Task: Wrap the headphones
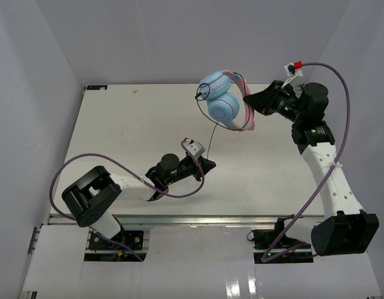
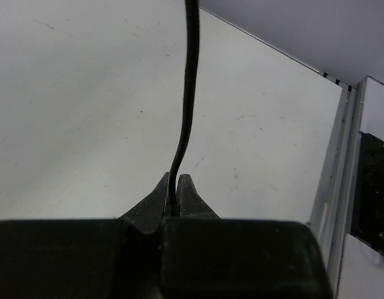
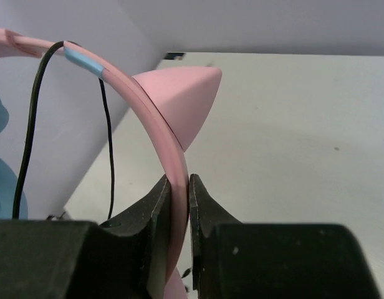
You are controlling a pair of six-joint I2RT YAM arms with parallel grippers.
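Note:
The headphones [image 1: 221, 99] hang in the air over the table's far right part, light-blue earcups to the left, pink headband [image 3: 159, 128] with a cat ear [image 3: 182, 99] toward the right arm. My right gripper [image 1: 249, 101] [image 3: 177, 182] is shut on the pink headband. The thin black cable [image 1: 212, 136] [image 2: 187, 93] runs from the earcups down to my left gripper [image 1: 209, 164] [image 2: 174, 184], which is shut on the cable low over the table's middle. A loop of cable [image 1: 200, 93] lies around the earcups. The jack is not visible.
Thick purple robot cables [image 1: 73, 167] arc over each arm. The table's front rail [image 1: 198, 219] runs on the near side of the left gripper; white walls [image 1: 36, 93] close in on three sides. The left half of the tabletop [image 1: 117, 124] is bare.

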